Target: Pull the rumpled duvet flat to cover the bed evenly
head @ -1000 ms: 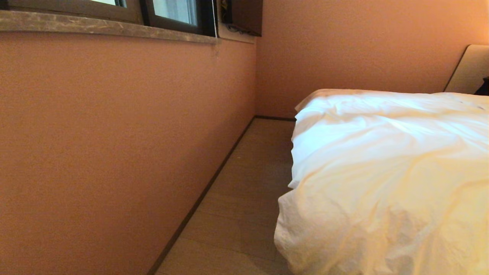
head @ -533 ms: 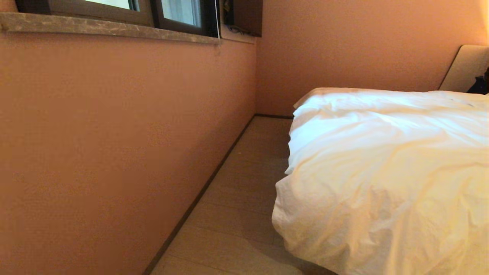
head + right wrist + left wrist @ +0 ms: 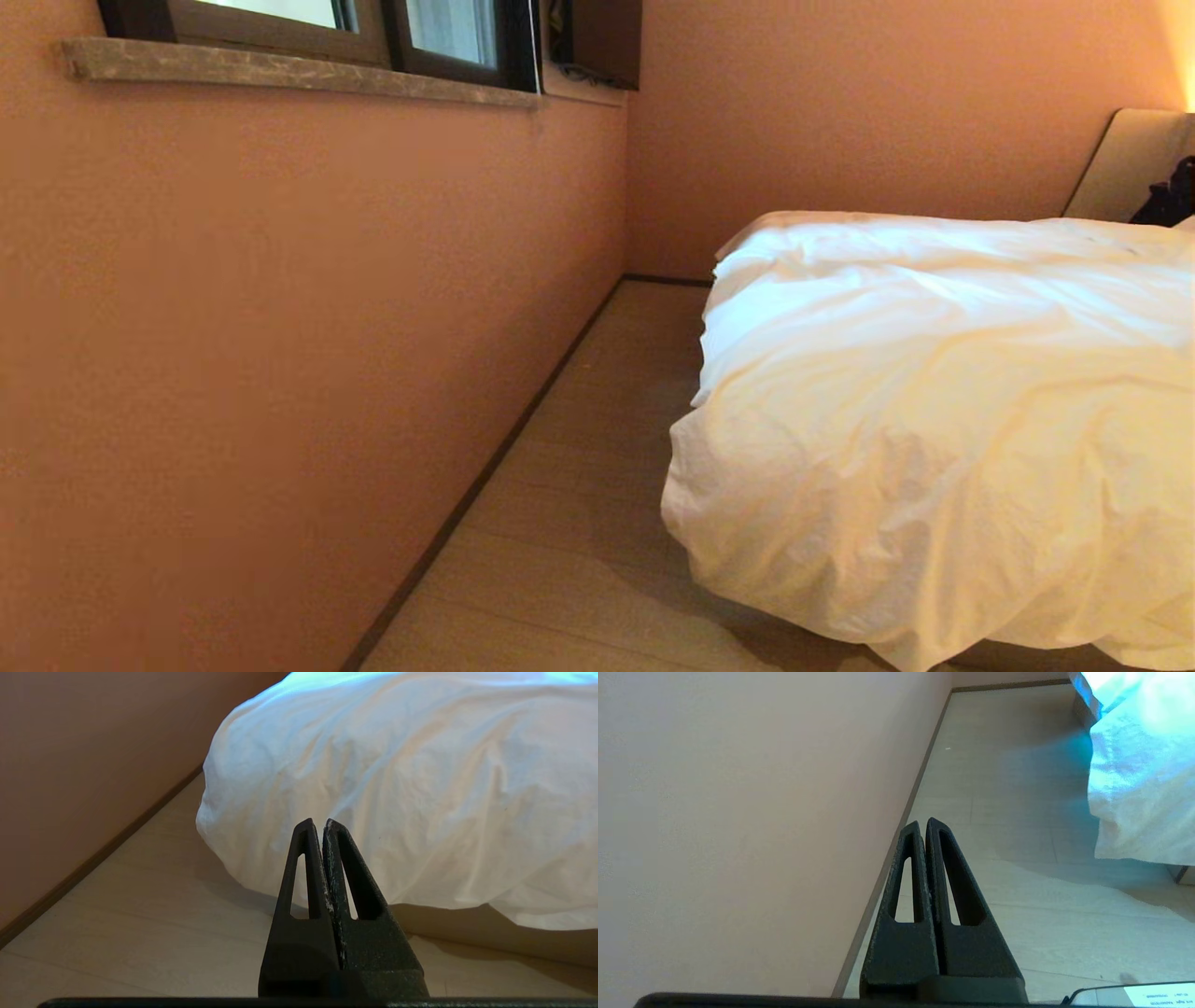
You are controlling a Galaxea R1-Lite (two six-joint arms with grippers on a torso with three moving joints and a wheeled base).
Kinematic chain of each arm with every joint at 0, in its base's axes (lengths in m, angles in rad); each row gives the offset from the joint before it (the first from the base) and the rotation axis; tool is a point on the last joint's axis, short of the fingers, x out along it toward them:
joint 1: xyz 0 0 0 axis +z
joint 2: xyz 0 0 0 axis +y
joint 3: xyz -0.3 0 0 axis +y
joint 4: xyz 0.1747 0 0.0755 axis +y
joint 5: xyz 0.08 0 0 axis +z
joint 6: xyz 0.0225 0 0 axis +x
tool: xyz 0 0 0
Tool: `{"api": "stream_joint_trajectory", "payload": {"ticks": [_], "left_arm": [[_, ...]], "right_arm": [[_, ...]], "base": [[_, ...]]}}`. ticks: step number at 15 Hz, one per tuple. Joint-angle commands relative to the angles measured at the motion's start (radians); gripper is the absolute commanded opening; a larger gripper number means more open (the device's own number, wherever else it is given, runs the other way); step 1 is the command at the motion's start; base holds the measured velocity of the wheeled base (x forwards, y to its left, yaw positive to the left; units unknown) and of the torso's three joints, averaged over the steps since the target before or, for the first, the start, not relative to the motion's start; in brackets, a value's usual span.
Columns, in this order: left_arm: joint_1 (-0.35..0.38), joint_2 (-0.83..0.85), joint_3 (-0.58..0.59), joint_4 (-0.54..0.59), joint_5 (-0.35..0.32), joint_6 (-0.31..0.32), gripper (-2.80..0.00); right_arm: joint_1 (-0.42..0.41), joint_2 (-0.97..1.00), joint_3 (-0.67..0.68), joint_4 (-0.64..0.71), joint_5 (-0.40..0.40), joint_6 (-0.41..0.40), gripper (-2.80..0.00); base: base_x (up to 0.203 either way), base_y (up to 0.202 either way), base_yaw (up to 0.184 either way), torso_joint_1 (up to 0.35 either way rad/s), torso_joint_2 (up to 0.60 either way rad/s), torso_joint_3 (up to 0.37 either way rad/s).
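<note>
The duvet [image 3: 943, 392] is a puffy, wrinkled white quilt lying over the bed and fills the right of the head view. Its near corner [image 3: 738, 551] bulges over the bed's edge and hangs close to the floor. Of the bed, I see the beige headboard [image 3: 1125, 163] at the far right and a beige side [image 3: 518, 935] under the duvet's hem. My left gripper [image 3: 923, 823] is shut and empty, low over the floor beside the wall, with the duvet [image 3: 1134, 788] off to one side. My right gripper [image 3: 317, 823] is shut and empty, pointing at the hanging duvet [image 3: 397, 779] a short way off.
A narrow strip of pale wood floor [image 3: 579, 504] runs between the bed and the orange wall [image 3: 280, 355] with its dark skirting. Above the wall are a stone sill [image 3: 299, 75] and a window. A dark object [image 3: 1167, 196] lies by the headboard.
The whole head view has shifted, so the camera has moved. More floor now shows under the duvet's near corner, and the sill's end has come into view. The duvet lies as before.
</note>
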Motion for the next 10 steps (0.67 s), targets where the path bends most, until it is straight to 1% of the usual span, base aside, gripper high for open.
{"api": "stream_joint_trajectory", "payload": {"ticks": [1,10], "left_arm": [[0.000,-0.001,0.000,0.000,-0.001,0.001,-2.80],[0.000,-0.001,0.000,0.000,-0.001,0.001,-2.80]], "right_arm": [[0.001,0.001,0.000,0.000,0.000,0.000,-2.80],[0.001,0.001,0.000,0.000,0.000,0.000,-2.80]], "base": [[0.000,0.000,0.000,0.000,0.00,0.000],[0.000,0.000,0.000,0.000,0.00,0.000]]}}
